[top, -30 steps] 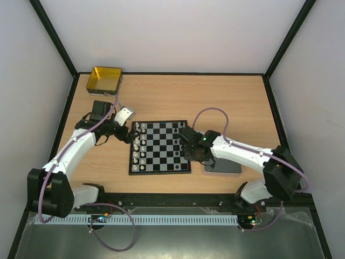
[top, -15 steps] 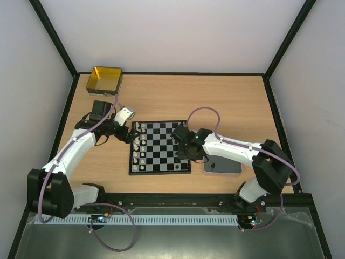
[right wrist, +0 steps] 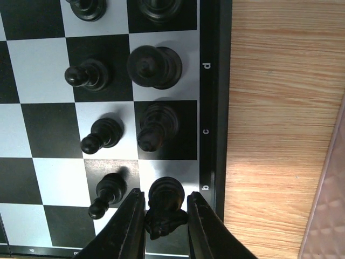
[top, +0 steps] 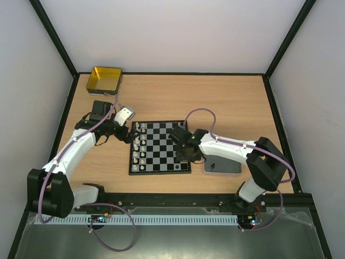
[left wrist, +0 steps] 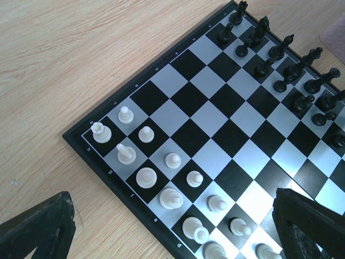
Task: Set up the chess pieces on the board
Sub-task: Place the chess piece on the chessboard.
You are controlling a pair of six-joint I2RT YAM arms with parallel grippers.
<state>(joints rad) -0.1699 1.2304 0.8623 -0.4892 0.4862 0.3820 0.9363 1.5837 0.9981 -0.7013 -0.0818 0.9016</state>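
wooden table (top: pixel 215 102) inside white-walled cell, board (top: pixel 159 147) mid-table toward near edge. i see whitish chess pieces (left wrist: pixel 146 177) in two rows along board's left edge, black ones (right wrist: pixel 155 66) along its right edge. left gripper (left wrist: pixel 172 216) hovering over board's left edge, fingers spread wide, nothing between. right gripper (right wrist: pixel 166 216) at board's right edge, narrow, pinching black piece (right wrist: pixel 164 202) at b square by border; can't tell if piece touches board. yellow tin (top: pixel 104 79) at far left corner, dark tray (top: pixel 226 166) just beside board's right edge

Wooden counter (top: pixel 215 102): open yellow tin (top: pixel 104 80) at far left corner; flat dark grey tray (top: pixel 226 168) lies by near edge, right of centre.
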